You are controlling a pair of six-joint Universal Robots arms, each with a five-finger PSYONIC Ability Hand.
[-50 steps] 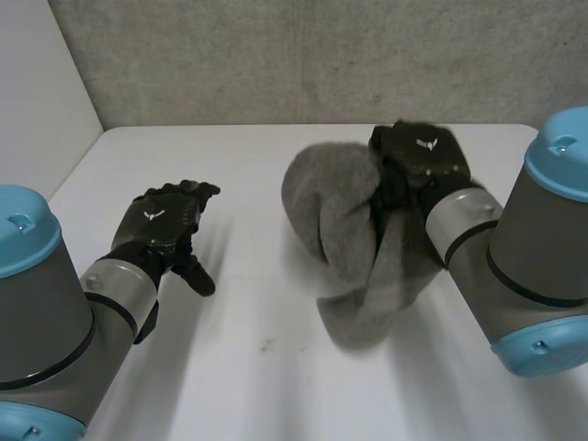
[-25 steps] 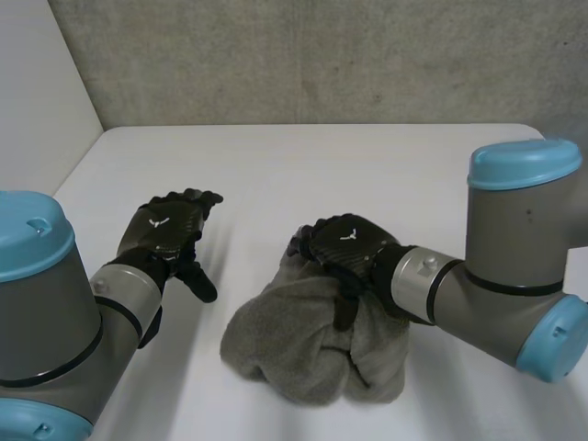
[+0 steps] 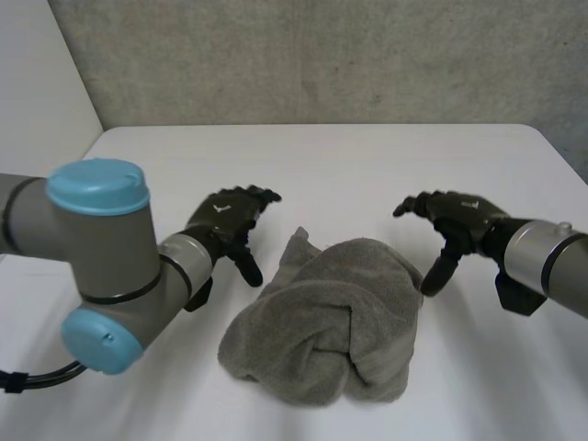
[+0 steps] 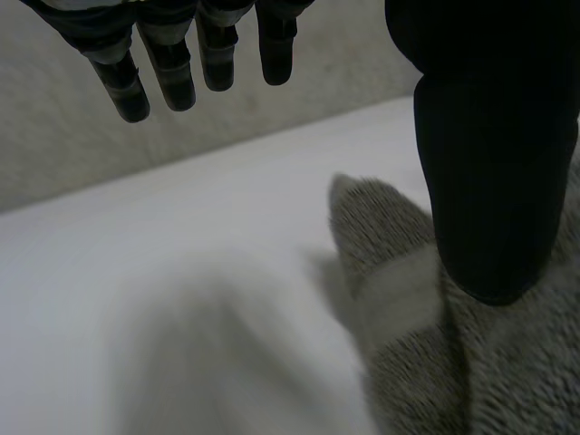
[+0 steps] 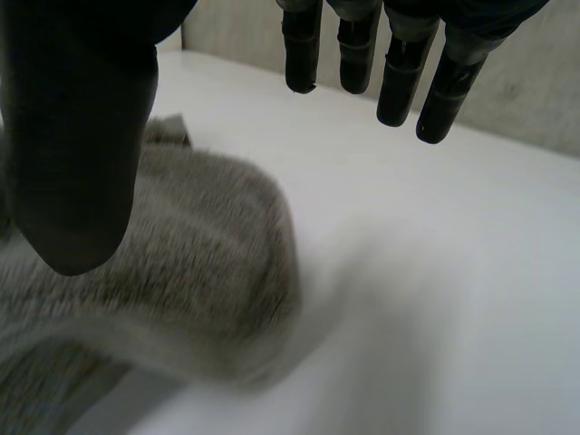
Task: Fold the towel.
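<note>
A grey towel (image 3: 322,322) lies crumpled in a heap on the white table (image 3: 367,170), near the front. My left hand (image 3: 225,219) hovers just beside the heap's left upper corner, fingers straight and open, holding nothing. In the left wrist view its thumb (image 4: 494,136) hangs over a pointed towel corner (image 4: 381,236). My right hand (image 3: 455,220) is open at the heap's right side, thumb down near the cloth edge. The right wrist view has the towel (image 5: 199,245) beside the thumb (image 5: 82,118), with the fingers (image 5: 399,72) spread above bare table.
A grey wall (image 3: 322,55) runs behind the table's far edge. A white side panel (image 3: 37,92) stands at the left. Bare tabletop stretches behind the heap and to both sides.
My right hand carried the towel from just right of the middle, farther back, down to the front middle, let go of it and drew off to the right. My left hand moved right toward the heap.
</note>
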